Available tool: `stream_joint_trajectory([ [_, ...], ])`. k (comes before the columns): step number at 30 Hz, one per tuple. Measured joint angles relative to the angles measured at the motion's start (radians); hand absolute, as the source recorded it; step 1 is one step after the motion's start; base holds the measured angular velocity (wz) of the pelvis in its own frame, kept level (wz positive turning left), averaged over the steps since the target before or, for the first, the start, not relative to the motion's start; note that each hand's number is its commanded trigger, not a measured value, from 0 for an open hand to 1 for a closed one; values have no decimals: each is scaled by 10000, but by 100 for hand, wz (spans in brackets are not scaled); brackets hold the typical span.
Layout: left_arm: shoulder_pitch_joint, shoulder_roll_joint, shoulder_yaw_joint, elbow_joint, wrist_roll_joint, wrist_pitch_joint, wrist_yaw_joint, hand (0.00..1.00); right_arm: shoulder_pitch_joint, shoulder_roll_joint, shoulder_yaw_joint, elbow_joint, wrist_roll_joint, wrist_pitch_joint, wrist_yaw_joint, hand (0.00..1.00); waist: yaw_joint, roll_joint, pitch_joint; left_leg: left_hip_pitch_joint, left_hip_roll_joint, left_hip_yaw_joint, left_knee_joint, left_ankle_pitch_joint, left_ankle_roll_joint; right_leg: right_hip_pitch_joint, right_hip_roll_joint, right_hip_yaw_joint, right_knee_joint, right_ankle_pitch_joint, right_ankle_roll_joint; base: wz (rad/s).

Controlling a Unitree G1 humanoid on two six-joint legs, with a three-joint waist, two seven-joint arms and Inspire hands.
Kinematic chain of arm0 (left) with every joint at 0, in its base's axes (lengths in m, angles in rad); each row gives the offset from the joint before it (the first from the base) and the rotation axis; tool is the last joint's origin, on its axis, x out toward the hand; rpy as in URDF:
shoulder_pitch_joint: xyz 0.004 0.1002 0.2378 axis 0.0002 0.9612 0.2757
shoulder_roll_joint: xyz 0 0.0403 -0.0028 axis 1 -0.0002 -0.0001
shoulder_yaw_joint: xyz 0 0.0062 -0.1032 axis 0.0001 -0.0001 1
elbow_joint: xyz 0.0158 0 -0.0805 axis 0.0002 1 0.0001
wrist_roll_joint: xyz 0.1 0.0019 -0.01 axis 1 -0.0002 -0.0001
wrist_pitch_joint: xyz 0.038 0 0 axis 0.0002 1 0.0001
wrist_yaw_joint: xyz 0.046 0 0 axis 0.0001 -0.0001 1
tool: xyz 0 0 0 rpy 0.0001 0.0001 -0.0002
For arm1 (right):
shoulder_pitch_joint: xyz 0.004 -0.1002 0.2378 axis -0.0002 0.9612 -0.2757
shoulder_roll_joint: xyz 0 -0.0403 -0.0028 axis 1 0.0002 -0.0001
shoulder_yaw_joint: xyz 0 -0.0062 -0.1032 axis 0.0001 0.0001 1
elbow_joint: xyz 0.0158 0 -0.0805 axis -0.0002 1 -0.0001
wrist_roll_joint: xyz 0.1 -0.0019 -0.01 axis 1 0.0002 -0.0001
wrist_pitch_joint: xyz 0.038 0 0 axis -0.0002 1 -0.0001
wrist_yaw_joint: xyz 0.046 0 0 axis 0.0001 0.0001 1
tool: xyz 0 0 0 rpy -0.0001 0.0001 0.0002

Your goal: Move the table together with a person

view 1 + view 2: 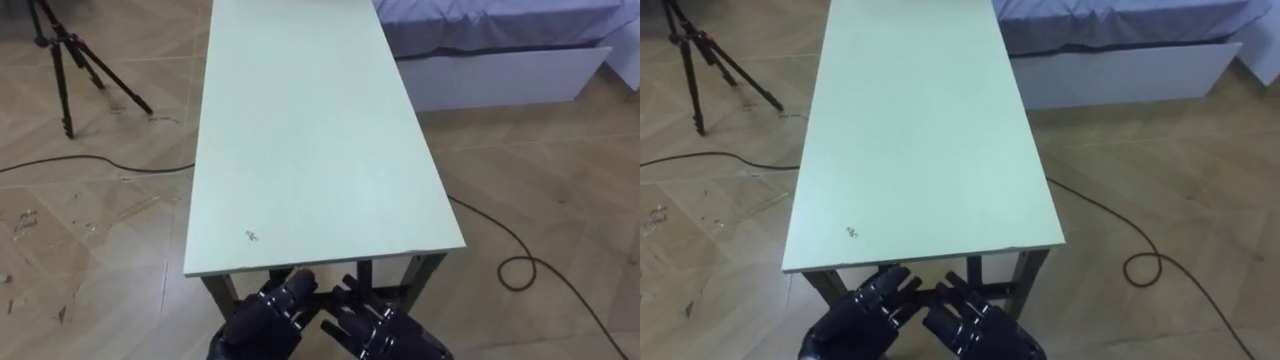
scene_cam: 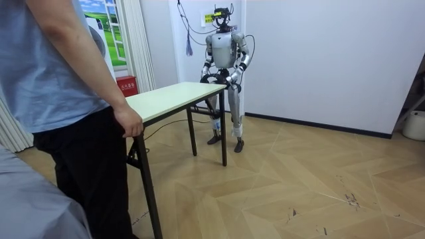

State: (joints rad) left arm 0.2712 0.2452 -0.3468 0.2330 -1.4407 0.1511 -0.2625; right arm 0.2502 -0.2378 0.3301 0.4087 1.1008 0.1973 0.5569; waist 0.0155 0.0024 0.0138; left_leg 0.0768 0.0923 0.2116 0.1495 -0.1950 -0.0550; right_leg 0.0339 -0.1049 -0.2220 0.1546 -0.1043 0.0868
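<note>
A long pale green table [image 1: 310, 130] with dark metal legs stretches away from me. My left hand [image 1: 262, 318] and right hand [image 1: 392, 335] are side by side just below and in front of its near short edge, fingers stretched toward the frame under the top and holding nothing. In the room view I stand upright at the far end of the table [image 2: 166, 98]. A person [image 2: 60, 99] stands at the opposite end, at the room view's left, with one hand [image 2: 127, 123] gripping that corner of the top.
A black tripod [image 1: 65, 60] stands on the wooden floor to my left, with a cable [image 1: 90, 165] running past it. Another cable [image 1: 520, 265] loops on my right. A white bed base [image 1: 500, 70] lies beyond the table's right side.
</note>
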Motion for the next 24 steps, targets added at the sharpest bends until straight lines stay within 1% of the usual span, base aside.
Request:
stream_joint_trajectory([
  [1,-35,-12,165,2,-273,3,58,0,4,-26,-26,-88,179,-1,-9,0,84,62,-10,31,1,19,-8,0,0,8,2,25,1,0,0,-4],
  [2,-45,-32,276,10,-367,4,105,0,8,-49,-29,-155,319,0,-17,0,101,84,-6,39,1,26,-7,0,0,12,3,33,1,0,0,-4],
  [5,-87,-37,919,167,-626,-57,183,0,-170,-38,-214,-440,534,-7,-49,0,174,178,7,48,-1,24,16,2,1,31,-1,24,2,0,0,0],
  [9,-86,0,1036,502,-822,62,237,0,-478,-39,-167,-638,725,22,-226,0,205,196,12,62,2,8,25,5,1,55,-3,20,2,-1,0,0],
  [11,-101,0,1077,684,-816,185,337,0,-535,-71,-204,-662,721,138,-333,0,205,191,12,103,2,6,27,6,2,84,-3,26,2,-1,-1,0],
  [14,-304,0,1177,1456,-822,493,375,0,-616,-70,-302,-645,708,325,-544,0,243,199,18,238,2,53,17,6,2,187,-2,85,10,-9,-12,-5],
  [16,-405,-8,1193,1850,-830,567,454,0,-739,-71,-308,-642,709,453,-666,0,254,198,23,236,1,55,26,6,2,179,3,127,11,-8,-13,-2],
  [19,-371,-8,1284,2359,-982,773,574,0,-740,-73,-310,-626,712,466,-854,0,343,200,23,232,1,46,25,6,1,191,10,163,13,-7,-15,0],
  [22,-324,-18,1357,2464,-985,975,621,0,-744,-38,-374,-629,718,631,-1046,0,503,190,21,220,1,-6,13,5,2,211,10,144,15,-7,-15,5],
  [24,-326,-29,1401,2467,-991,1090,641,0,-751,-29,-377,-629,737,656,-1178,0,545,190,20,220,1,-10,7,5,2,212,11,122,14,-7,-15,2],
])
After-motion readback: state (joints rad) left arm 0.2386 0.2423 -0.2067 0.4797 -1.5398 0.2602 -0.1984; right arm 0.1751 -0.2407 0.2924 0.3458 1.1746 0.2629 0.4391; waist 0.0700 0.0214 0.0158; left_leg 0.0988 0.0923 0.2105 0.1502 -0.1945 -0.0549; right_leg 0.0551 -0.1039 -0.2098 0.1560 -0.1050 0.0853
